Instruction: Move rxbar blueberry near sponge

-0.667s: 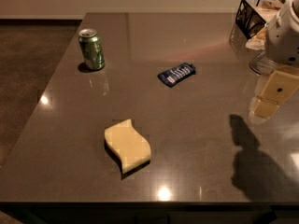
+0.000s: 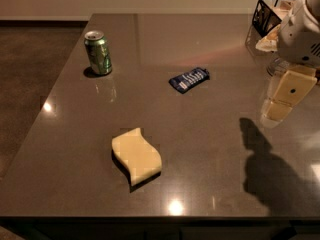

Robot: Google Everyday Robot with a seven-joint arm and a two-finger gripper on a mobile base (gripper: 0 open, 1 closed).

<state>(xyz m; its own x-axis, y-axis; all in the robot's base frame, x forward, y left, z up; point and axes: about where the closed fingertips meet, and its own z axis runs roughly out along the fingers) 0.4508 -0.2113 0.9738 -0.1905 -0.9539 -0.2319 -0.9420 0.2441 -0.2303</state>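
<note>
The rxbar blueberry, a small dark blue wrapper with white lettering, lies flat near the middle of the dark table. The sponge, a pale yellow foam block with wavy sides, lies nearer the front, left of centre. My gripper hangs at the right side of the view, above the table, well right of the bar and apart from both things. It holds nothing that I can see.
A green soda can stands upright at the back left. A black wire basket with items sits at the back right corner. The table's left edge drops to a brown floor.
The gripper has shifted slightly left at the right side. The bar, sponge and can have not moved.
</note>
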